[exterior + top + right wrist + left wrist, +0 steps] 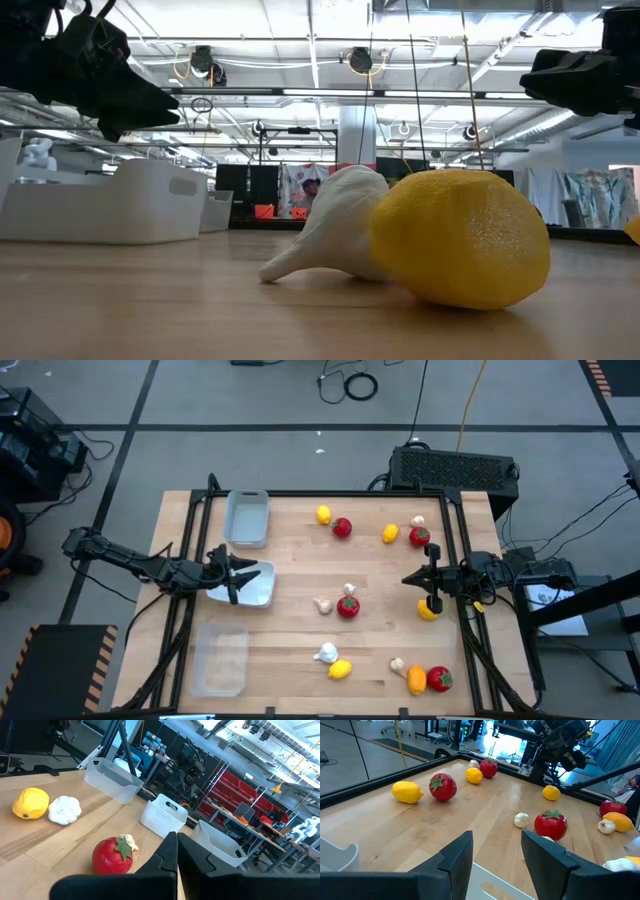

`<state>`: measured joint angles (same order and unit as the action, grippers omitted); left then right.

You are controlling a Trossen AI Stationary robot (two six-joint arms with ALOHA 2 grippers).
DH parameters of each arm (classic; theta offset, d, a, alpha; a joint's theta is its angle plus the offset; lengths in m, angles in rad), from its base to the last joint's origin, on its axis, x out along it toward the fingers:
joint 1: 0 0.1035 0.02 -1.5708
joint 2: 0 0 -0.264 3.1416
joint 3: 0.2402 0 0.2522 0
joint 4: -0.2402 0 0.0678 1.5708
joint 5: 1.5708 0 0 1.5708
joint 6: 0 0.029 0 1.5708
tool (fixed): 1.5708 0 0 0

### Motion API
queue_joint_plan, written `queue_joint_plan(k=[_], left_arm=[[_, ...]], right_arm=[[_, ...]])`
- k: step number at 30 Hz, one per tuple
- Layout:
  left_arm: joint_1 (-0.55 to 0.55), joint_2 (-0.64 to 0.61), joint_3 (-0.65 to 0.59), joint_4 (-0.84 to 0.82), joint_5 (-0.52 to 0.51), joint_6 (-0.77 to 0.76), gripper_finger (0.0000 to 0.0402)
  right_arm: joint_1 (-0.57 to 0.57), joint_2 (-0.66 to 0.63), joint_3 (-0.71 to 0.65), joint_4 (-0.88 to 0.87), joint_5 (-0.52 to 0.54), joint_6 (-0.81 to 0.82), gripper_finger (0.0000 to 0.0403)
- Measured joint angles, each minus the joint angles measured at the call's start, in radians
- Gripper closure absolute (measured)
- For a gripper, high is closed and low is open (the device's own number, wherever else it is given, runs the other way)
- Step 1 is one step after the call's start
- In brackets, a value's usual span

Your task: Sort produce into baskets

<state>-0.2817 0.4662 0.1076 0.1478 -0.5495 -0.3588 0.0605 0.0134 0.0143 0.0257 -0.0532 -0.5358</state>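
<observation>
Wooden table [300, 580] in a big open workshop, cables on the floor behind, produce scattered all across the right and middle of the boards. Three baskets lined down the left edge: greyish basket [247, 517] at the far end, white basket [250, 586] in the middle, clear basket [220, 658] nearest. Left gripper [232, 573] hovering over the white basket, fingers parted, nothing visible between them. Right gripper [432, 592] above the right side, fingers pressed together and empty, just over a yellow lemon [428, 611]. Risks from here, by the look of it: closed fingers dropping onto that lemon and rolling it away; tomato [348, 606] and garlic [323, 604] sitting close, easy to knock together; round pieces bouncing off a basket rim.
</observation>
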Motion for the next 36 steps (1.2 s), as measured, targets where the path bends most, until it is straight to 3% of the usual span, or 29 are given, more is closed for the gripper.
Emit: queue_joint_plan(k=[13, 17, 22, 25, 30, 36], left_arm=[[0.0, 0.0, 0.0, 0.002, 0.0, -0.005, 0.0226], [-0.001, 0.0, 0.0, 0.003, 0.024, -0.178, 0.0226], [-0.002, 0.0, 0.0, 0.011, 0.026, -0.264, 0.0226], [-0.002, 0.0, 0.0, 0.01, 0.026, -0.338, 0.0226], [-0.001, 0.002, 0.0, 0.039, 0.026, -0.332, 0.0226], [0.0, 0.041, 0.043, 0.168, 0.109, -0.119, 0.0226]], right_arm=[[0.0, 0.0, 0.0, 0.0, 0.0, 0.0, 0.0403], [0.0, 0.0, 0.0, 0.004, 0.0, 0.0, 0.0403], [0.0, 0.0, 0.0, 0.009, -0.001, 0.001, 0.0403], [0.0, 0.0, 0.0, 0.011, -0.006, 0.112, 0.0403], [0.0, 0.0, 0.0, 0.042, -0.005, 0.385, 0.0403], [0.0, 0.0, 0.0, 0.184, -0.005, 0.542, 0.0403]])
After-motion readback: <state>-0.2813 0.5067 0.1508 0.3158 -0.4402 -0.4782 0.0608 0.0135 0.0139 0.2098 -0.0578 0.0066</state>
